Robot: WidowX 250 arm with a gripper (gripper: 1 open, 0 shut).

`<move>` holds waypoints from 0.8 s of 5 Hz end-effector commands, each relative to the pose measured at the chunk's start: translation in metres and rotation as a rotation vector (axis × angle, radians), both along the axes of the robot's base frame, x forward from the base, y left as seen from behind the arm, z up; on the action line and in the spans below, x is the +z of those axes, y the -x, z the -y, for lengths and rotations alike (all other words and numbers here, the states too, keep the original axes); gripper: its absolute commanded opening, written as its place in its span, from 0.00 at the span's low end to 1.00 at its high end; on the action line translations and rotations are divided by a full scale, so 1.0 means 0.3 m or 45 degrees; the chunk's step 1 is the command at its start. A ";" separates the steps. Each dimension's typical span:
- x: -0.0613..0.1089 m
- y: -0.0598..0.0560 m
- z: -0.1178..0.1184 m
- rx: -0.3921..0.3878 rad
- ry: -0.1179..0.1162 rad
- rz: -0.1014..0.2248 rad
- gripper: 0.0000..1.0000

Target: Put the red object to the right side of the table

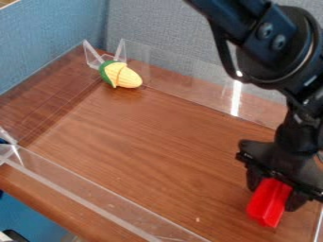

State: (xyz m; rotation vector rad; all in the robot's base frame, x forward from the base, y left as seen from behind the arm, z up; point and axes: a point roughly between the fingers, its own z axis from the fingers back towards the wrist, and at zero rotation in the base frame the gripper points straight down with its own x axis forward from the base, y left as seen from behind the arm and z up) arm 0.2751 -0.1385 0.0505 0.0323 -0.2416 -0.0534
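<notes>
The red object (pixel 266 205) is a bright red bar at the table's near right corner, its lower end on or just above the wood. My black gripper (pixel 274 186) points steeply down over it and is shut on its upper end. The table (pixel 139 128) is glossy reddish-brown wood with low clear walls. The big black arm (pixel 259 43) comes down from the top right and hides the back right of the table.
A yellow-and-green corn toy (pixel 121 75) lies at the back left by the clear wall. The clear front wall (pixel 101 200) runs along the near edge, close to the red bar. A blue panel stands at the left behind the table.
</notes>
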 end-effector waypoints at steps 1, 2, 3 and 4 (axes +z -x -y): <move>0.074 -0.034 -0.004 0.045 0.038 0.082 0.00; 0.135 -0.015 -0.022 0.039 0.042 0.096 1.00; 0.223 0.008 -0.083 0.153 0.074 0.201 1.00; 0.299 0.057 -0.138 0.269 0.126 0.286 1.00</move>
